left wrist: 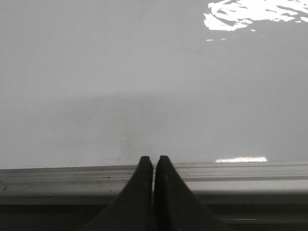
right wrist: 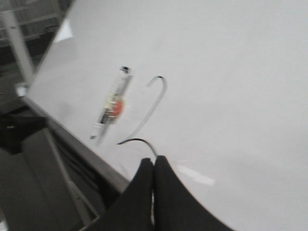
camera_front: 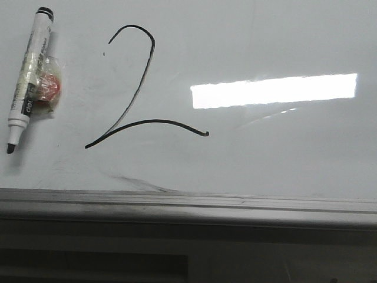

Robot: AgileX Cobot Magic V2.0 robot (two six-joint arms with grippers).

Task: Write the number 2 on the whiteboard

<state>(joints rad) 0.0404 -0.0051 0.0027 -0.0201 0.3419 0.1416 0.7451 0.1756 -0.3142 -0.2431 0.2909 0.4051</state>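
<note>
We see the number 2 (camera_front: 138, 88) drawn on the whiteboard (camera_front: 283, 153), left of centre, base stroke running clear of the near rail. Marker (camera_front: 29, 76) lies uncapped w/ tip toward near-left corner, long axis near-to-far. Both claws closed, holding nothing: right gripper (right wrist: 153, 166) nearer the 2; left gripper (left wrist: 153, 163) sits at the rail. Only front view shows the whole digit; left wrist view shows just blank board.

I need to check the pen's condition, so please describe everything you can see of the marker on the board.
The marker lies flat on the whiteboard, left of the number 2 and not touching it. Its body is white with dark print, black at the far end, and its dark tip is uncapped, pointing toward the near edge rail. Clear tape with something red is wrapped round its middle. Nothing grips it.
</note>
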